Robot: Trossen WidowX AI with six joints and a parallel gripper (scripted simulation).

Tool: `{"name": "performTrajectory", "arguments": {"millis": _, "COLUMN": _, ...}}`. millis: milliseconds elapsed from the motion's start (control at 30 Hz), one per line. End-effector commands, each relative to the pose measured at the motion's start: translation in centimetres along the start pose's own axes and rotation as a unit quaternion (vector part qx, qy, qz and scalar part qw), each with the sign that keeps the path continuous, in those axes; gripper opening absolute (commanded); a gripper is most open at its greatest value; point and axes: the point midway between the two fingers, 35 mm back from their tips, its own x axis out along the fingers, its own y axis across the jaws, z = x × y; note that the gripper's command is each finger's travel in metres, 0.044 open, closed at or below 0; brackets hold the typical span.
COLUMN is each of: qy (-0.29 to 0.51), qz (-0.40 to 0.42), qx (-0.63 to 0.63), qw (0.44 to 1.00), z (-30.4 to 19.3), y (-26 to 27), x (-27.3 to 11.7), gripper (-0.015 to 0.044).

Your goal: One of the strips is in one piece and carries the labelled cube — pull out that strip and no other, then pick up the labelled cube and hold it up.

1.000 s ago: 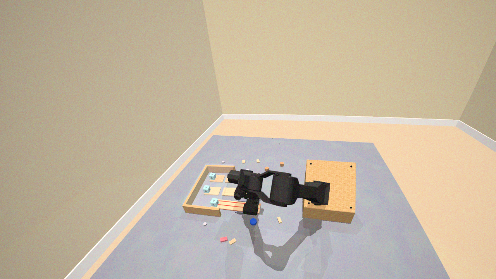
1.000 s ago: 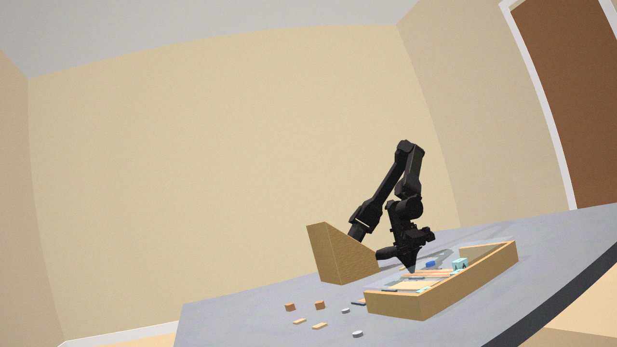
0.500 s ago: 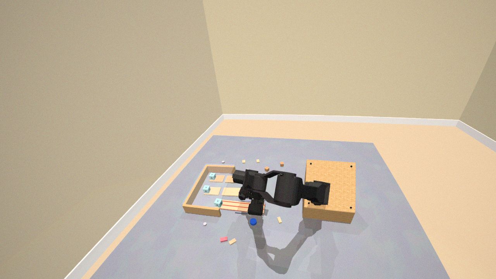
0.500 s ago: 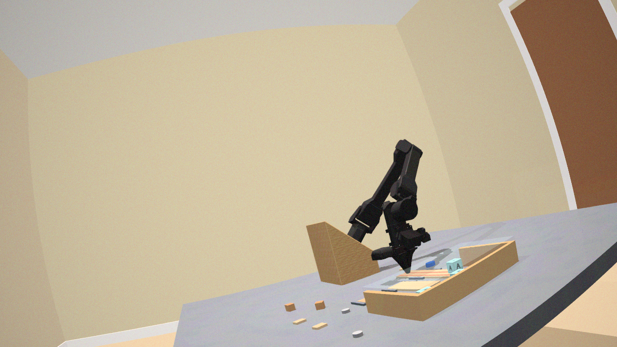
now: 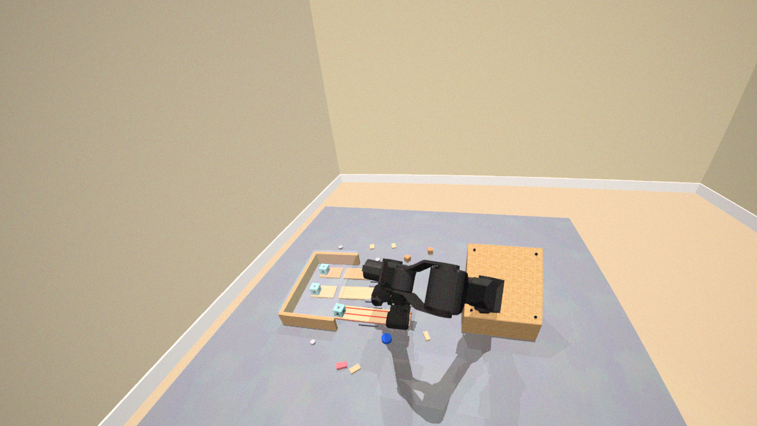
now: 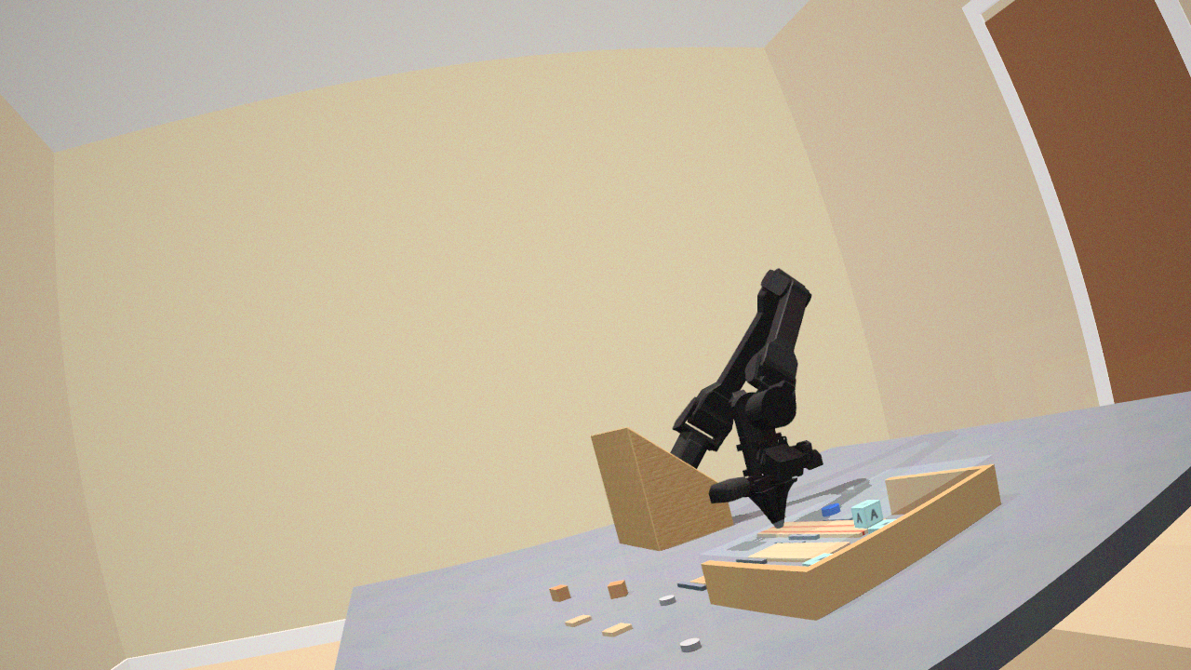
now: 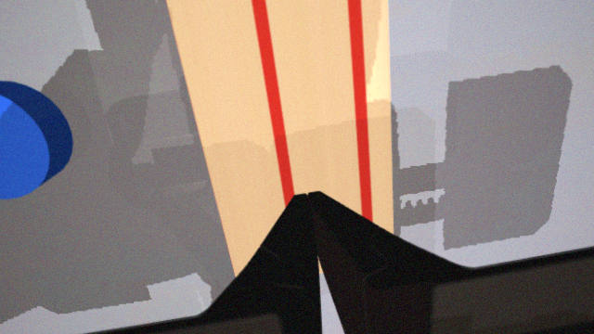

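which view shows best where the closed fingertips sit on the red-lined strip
The wrist view: the shut gripper meets in a point on the red-lined strip, between its two red lines near its end. The top view hides the tips under the arm, showing only the strip's far part. The exterior view shows the tips coming down onto the strip from the side, small.

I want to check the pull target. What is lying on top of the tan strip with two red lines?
A pale blue labelled cube sits on the far end of the tan strip with two red lines. The black gripper, shut, presses on its near end, hiding that part.
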Motion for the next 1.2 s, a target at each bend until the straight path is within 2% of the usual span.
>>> {"name": "performTrajectory", "arguments": {"millis": 0, "qy": 0.011, "qz": 0.0, "qx": 0.001, "qw": 1.0, "z": -1.4, "y": 0.1, "x": 0.3, "gripper": 0.0}}
{"name": "performTrajectory", "arguments": {"millis": 1167, "qy": 0.011, "qz": 0.0, "qx": 0.001, "qw": 1.0, "z": -6.2, "y": -0.1, "x": 0.2, "gripper": 0.0}}
